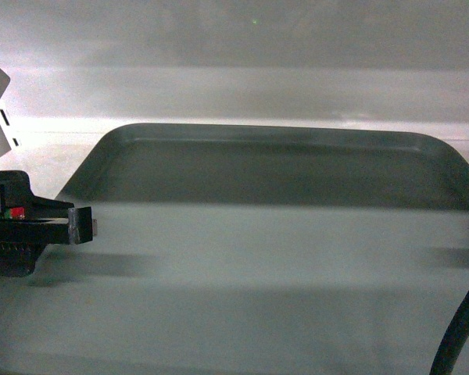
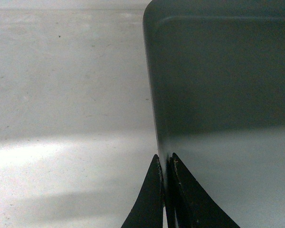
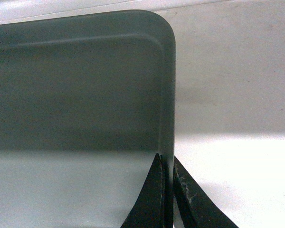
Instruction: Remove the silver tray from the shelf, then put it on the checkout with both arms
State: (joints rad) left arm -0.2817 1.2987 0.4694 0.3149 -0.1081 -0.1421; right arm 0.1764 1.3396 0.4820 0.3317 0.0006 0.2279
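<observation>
The silver tray (image 1: 258,234) lies flat on the white shelf board (image 2: 61,95). Left gripper (image 2: 165,164) at nine o'clock and right gripper (image 3: 167,164) at three pinch opposite rims; lift evenly, level, together.

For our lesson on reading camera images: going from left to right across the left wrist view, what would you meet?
White shelf surface → left hand, pinching the tray's edge → silver tray.

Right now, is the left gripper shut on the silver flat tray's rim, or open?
Shut on it: the left gripper has both black fingers pinching the silver tray rim.
</observation>
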